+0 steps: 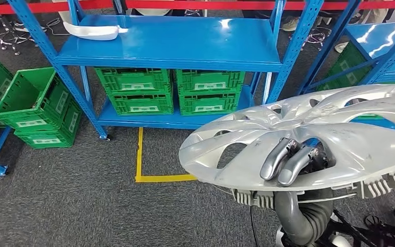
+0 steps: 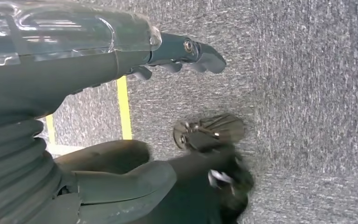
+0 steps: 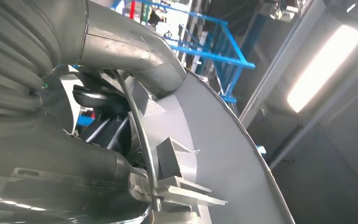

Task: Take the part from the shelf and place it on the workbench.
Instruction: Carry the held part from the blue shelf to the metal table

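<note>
A large silver wheel cover [image 1: 349, 128] hangs tilted at the lower right of the head view, in front of the blue shelf [image 1: 185, 43]. My right hand [image 1: 290, 162] grips it, with its fingers [image 1: 275, 159] hooked through an opening near the rim. The right wrist view shows the cover's inner side [image 3: 214, 144] with its clips and wire ring, close against the hand [image 3: 93, 154]. My left hand [image 2: 135, 116] hangs over the grey carpet with its fingers [image 2: 191, 51] stretched out and apart from the thumb, holding nothing.
A white curved part [image 1: 92, 32] lies at the shelf's back left. Green crates [image 1: 169, 90] fill the shelf's lower level, and more [image 1: 36, 108] stand on the floor at the left. A second blue shelf [image 1: 385, 41] is at the right. Yellow tape [image 1: 140, 159] marks the carpet.
</note>
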Tool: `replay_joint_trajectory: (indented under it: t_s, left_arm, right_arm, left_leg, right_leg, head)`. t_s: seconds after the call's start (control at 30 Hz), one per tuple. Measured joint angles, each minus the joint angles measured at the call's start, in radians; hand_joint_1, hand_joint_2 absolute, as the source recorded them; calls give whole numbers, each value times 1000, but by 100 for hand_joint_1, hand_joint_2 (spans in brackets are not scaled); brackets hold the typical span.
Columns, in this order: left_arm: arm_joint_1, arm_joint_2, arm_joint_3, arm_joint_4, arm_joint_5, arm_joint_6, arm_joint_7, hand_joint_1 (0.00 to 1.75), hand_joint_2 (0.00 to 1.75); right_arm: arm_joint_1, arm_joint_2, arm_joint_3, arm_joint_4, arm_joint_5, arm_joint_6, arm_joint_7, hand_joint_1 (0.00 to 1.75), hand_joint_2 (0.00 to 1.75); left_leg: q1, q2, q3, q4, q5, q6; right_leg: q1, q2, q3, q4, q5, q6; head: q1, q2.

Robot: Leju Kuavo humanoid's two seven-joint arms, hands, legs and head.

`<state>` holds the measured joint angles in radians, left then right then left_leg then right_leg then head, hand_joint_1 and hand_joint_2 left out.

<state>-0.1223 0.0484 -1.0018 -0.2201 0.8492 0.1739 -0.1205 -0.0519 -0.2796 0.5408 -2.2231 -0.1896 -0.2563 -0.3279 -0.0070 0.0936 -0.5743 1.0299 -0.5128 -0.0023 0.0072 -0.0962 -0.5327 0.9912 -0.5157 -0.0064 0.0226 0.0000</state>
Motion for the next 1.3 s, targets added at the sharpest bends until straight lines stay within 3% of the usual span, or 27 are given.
replay_joint_trajectory:
  t_s: [0.03, 0.1, 0.17, 0.23, 0.3, 0.33, 0.37, 0.4, 0.47, 0.53, 0.6, 0.67, 0.73, 0.8, 0.83, 0.87, 0.9, 0.97, 1.03, 1.13, 1.2, 1.27, 1.3]
  left_arm:
    - [-1, 0, 0, 0, 0, 1, -2, 0, 175]
    - [-1, 0, 0, 0, 1, 5, -9, 0, 175]
    - [-1, 2, 0, 0, 2, 9, -16, 0, 175]
    - [-3, 4, 0, 0, 3, 10, -21, 0, 175]
    - [-4, 4, 0, 0, 1, 11, -29, 0, 175]
    - [-3, 4, 0, 0, -2, 14, -35, 0, 175]
    - [-2, 4, 0, 0, -5, 18, -40, 0, 175]
    - [-1, 4, 0, 0, -9, 24, -43, 0, 175]
    - [-3, 3, 0, 0, -17, 39, -38, 0, 175]
    - [-4, 1, 0, -1, -21, 55, -19, 0, 175]
    - [-2, 1, 0, -2, -19, 64, 13, 0, 175]
    - [2, 2, 0, -2, -10, 65, 48, 0, 175]
    - [1, 3, 0, -2, -2, 65, 72, 0, 175]
    - [0, 2, 0, -2, 2, 65, 88, 0, 175]
    - [0, 2, 0, -2, 4, 65, 97, 0, 175]
    - [1, 1, 0, -2, 8, 65, 108, 0, 175]
    - [2, 1, 0, -2, 12, 64, 118, 0, 175]
    - [2, 1, 0, -1, 19, 61, 129, 0, 175]
    - [1, 0, 0, -1, 21, 57, 125, 0, 175]
    - [3, -4, 0, -1, 19, 50, 99, 0, 175]
    - [3, -9, 0, 0, 9, 47, 63, 0, 175]
    - [0, -15, 0, 0, -1, 50, 6, 0, 175]
    - [0, -18, 0, 0, -1, 53, -31, 0, 175]
  right_arm:
    - [0, 0, 1, -1, 0, 2, 0, 175, 175]
    - [-3, 0, 3, -1, 0, 11, 2, 175, 175]
    - [-6, 0, 5, -2, 1, 20, 3, 175, 175]
    - [-6, 1, 8, -2, 2, 26, 3, 175, 175]
    - [-6, 1, 13, 1, 3, 33, 5, 175, 175]
    - [-7, 1, 18, 4, 6, 37, 7, 175, 175]
    - [-8, 2, 23, 7, 11, 41, 9, 175, 175]
    - [-8, 2, 29, 9, 15, 44, 11, 175, 175]
    - [-4, 4, 40, 11, 21, 46, 7, 175, 175]
    - [11, 5, 49, 11, 14, 45, -8, 175, 175]
    - [29, 4, 54, 12, 0, 40, -23, 175, 175]
    - [44, 3, 56, 13, -17, 34, -35, 175, 175]
    - [56, 1, 56, 15, -33, 32, -44, 175, 175]
    - [68, -1, 56, 18, -43, 33, -49, 175, 175]
    - [71, -2, 56, 21, -47, 33, -51, 175, 175]
    - [74, -3, 56, 23, -51, 33, -54, 175, 175]
    - [76, -3, 56, 25, -55, 34, -56, 175, 175]
    - [81, -4, 54, 26, -61, 33, -58, 175, 175]
    - [85, -7, 51, 26, -66, 34, -57, 175, 175]
    - [82, -11, 51, 25, -67, 39, -42, 175, 175]
    - [74, -12, 53, 26, -62, 47, -18, 175, 175]
    - [62, -12, 58, 29, -66, 58, 6, 175, 175]
    - [55, -12, 62, 34, -73, 63, 12, 175, 175]
  left_leg:
    - [-5, 8, 4, -16, 0, 6]
    - [-4, -18, 0, -20, 8, 16]
    - [2, -46, -2, -25, 18, 27]
    - [6, -76, -5, -27, 25, 35]
    - [6, -107, -8, -27, 28, 38]
    - [5, -122, -9, -27, 30, 38]
    - [5, -137, -10, -26, 32, 36]
    - [6, -151, -9, -26, 33, 34]
    - [6, -178, -12, -24, 36, 29]
    - [7, -200, -25, -21, 42, 17]
    - [11, -219, -36, -22, 50, 3]
    - [9, -172, -49, -2, 34, -8]
    - [9, -101, -94, 92, -24, -16]
    - [17, -86, -152, 220, -81, -24]
    - [19, -87, -165, 253, -88, -27]
    - [21, -87, -157, 247, -77, -29]
    - [22, -81, -129, 202, -50, -28]
    - [16, -37, -47, 65, 1, -21]
    - [7, -3, -5, -12, 16, -8]
    - [4, -30, -10, -20, 20, 9]
    - [8, -55, -11, -25, 27, 21]
    - [9, -79, -14, -27, 32, 29]
    - [7, -92, -16, -26, 34, 31]
  right_leg:
    - [2, -10, 0, 1, -1, 3]
    - [3, -28, 0, 2, -4, 12]
    - [-2, 9, -10, 31, -32, 24]
    - [-9, 70, -50, 137, -97, 34]
    - [-13, 89, -101, 259, -149, 37]
    - [-13, 91, -111, 282, -148, 37]
    - [-14, 93, -104, 265, -126, 36]
    - [-15, 99, -81, 215, -90, 34]
    - [-19, 143, -24, 81, -24, 26]
    - [-21, 177, 3, 10, -7, 19]
    - [-20, 164, 6, -2, -7, 11]
    - [-21, 139, 9, -11, 1, 0]
    - [-20, 111, 12, -16, 5, -8]
    - [-18, 81, 10, -15, 3, -11]
    - [-17, 67, 10, -14, 2, -11]
    - [-17, 54, 10, -13, 1, -10]
    - [-16, 42, 11, -12, 0, -8]
    - [-14, 22, 13, -8, -6, -1]
    - [-10, 5, 16, -4, -11, 9]
    - [-10, -13, 19, -3, -17, 24]
    - [-15, 24, 1, 41, -54, 34]
    - [-17, 75, -52, 163, -122, 39]
    - [-17, 86, -84, 232, -150, 39]
  head:
    - [0, 0]
    - [1, 0]
    - [4, 0]
    - [15, 0]
    - [26, 0]
    - [31, 0]
    - [35, 0]
    - [38, 0]
    - [42, 0]
    - [42, 0]
    - [40, 0]
    - [34, 0]
    - [22, 0]
    - [12, 0]
    - [9, 0]
    - [7, 0]
    - [5, 0]
    - [1, 0]
    - [0, 0]
    - [1, 0]
    - [7, 0]
    - [19, 0]
    - [25, 0]
